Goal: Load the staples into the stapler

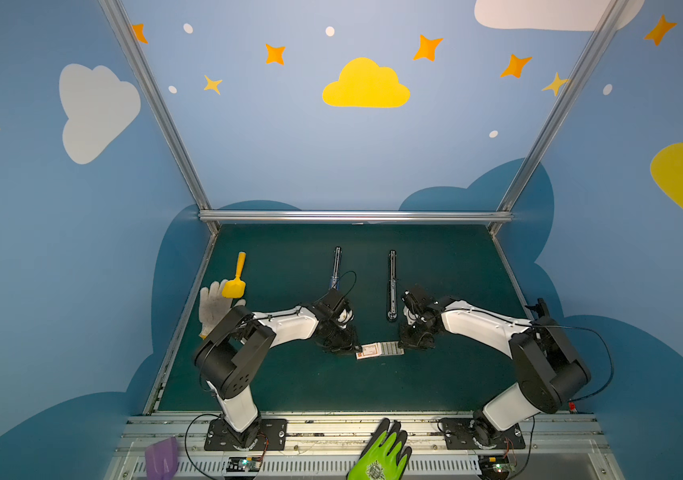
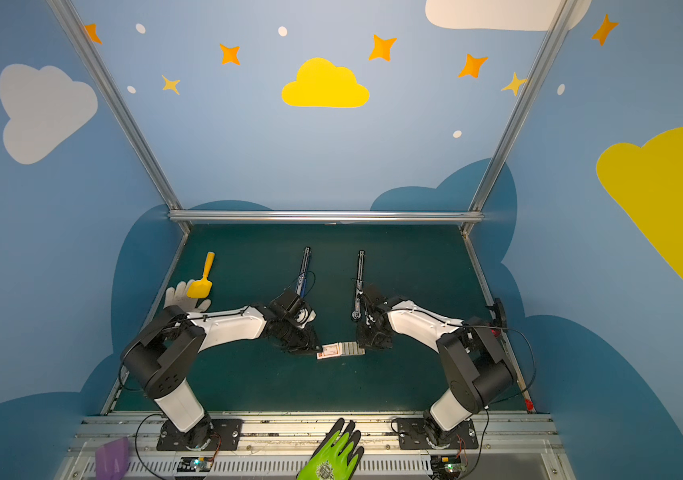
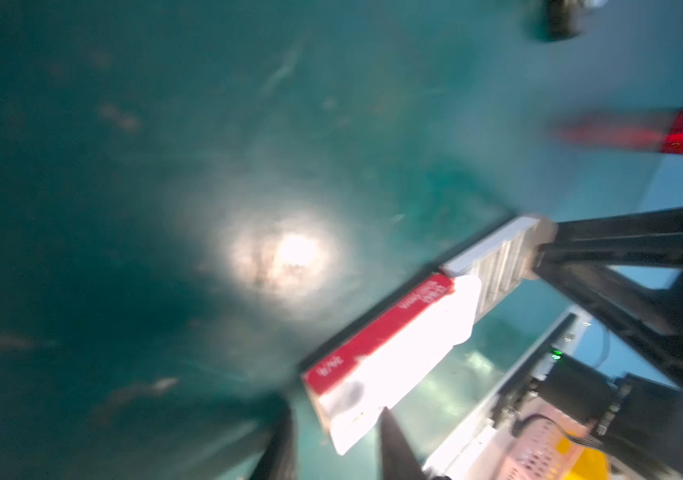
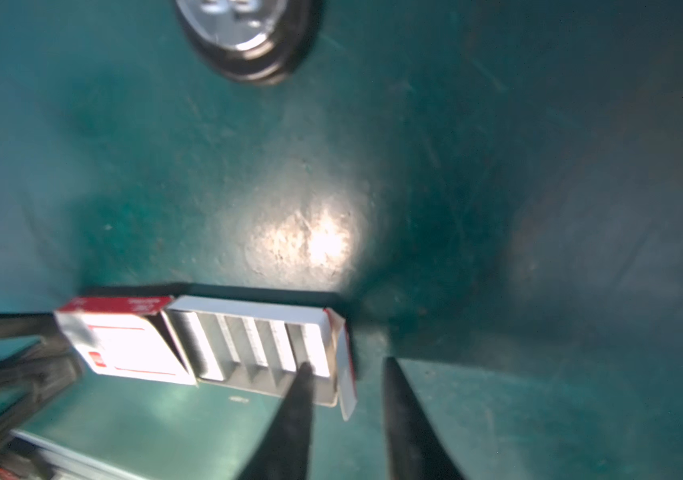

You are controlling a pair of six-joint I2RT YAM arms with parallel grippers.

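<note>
The staples lie in rows in a pale tray pulled halfway out of a white and red sleeve on the green mat. My left gripper is open at the sleeve's outer end, its fingers either side of a corner. My right gripper is open astride the tray's end wall, one fingertip over the last compartment. Behind them in both top views lie a black stapler opened out flat and a second one with blue. The black stapler's round end shows in the right wrist view.
A yellow scoop lies on a white knit glove at the mat's left edge. A green glove and a purple scoop rest on the front rail. Metal frame bars border the mat.
</note>
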